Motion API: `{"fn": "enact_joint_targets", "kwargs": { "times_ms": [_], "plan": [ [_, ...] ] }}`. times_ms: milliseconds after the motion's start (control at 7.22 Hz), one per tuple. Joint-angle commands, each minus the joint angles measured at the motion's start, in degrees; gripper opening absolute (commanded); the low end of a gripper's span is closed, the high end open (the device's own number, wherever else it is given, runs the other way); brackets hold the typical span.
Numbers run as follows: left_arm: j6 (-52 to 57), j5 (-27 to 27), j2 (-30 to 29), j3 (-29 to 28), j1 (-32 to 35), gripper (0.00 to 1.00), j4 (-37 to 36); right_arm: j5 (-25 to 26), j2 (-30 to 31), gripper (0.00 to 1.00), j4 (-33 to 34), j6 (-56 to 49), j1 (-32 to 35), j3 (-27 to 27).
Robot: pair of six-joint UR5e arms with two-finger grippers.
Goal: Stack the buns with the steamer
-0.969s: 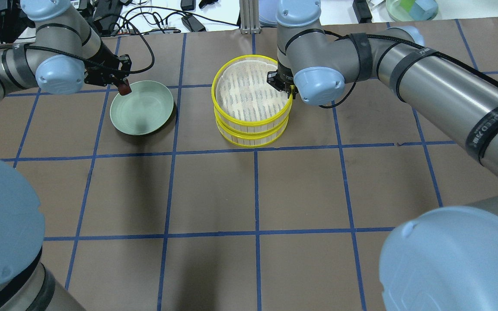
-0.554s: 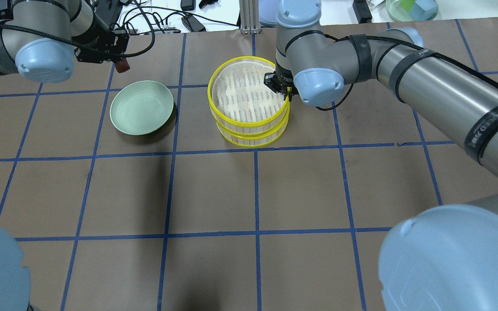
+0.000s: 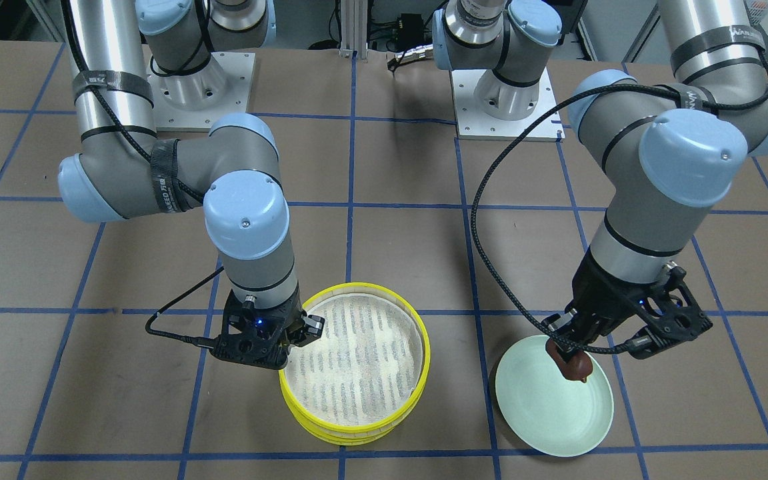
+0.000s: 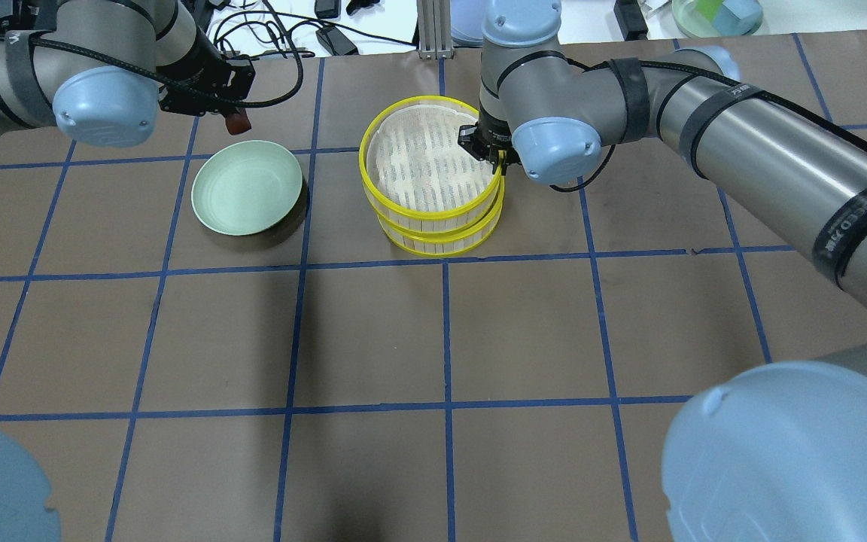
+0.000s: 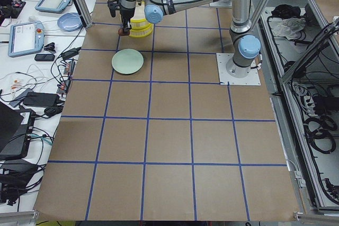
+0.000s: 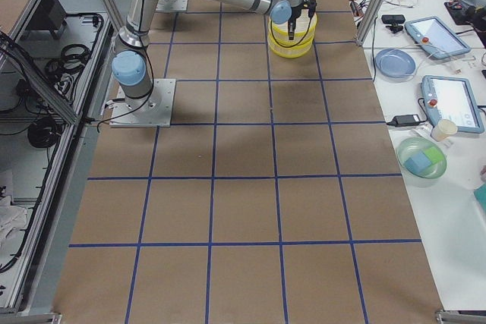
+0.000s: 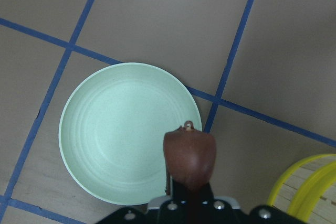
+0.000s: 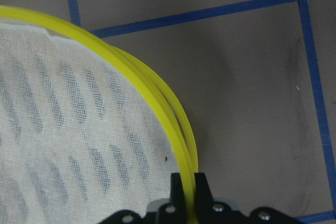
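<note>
Left hand (image 3: 565, 352): clamping the brown bun (image 7: 189, 157), holding it clear above the plate (image 7: 94, 129).
Right hand (image 8: 189, 192): pinching the top tray (image 3: 424, 347) by its rim, likely steadying it for the bun.

brown tabletop (image 4: 373, 339), blue tape grid (image 4: 445, 339); white bench (image 5: 21, 70) beyond left gripper (image 4: 234, 119), carrying tablets (image 5: 24, 38), cables (image 4: 283, 34); aluminium post (image 4: 427, 30) beyond right gripper (image 4: 497, 159); grey floor (image 5: 318, 152) outside frame.

Upper steamer tray (image 4: 422, 162) over lower steamer tray (image 4: 441, 242), plate (image 4: 247, 188) to their left, bun (image 7: 189, 153) above plate
</note>
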State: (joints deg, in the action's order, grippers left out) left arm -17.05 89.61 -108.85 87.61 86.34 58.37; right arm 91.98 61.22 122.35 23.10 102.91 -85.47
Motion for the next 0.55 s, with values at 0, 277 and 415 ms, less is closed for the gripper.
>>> {"fn": "enact_joint_targets", "kwargs": {
  "times_ms": [0,277,415],
  "plan": [
    [0.0,0.0,0.2,1.9,0.8,0.0,-0.8,0.7,-0.1,0.0,0.0,0.2,-0.1,0.0],
    [0.0,-0.2,0.5,2.0,0.8,0.0,-0.8,0.8,-0.4,0.0,-0.1,0.1,-0.1,-0.2],
    [0.0,-0.3,0.4,2.0,0.8,0.0,-0.8,1.2,-0.4,0.0,-0.2,0.1,-0.1,-0.3]
  ]
}}
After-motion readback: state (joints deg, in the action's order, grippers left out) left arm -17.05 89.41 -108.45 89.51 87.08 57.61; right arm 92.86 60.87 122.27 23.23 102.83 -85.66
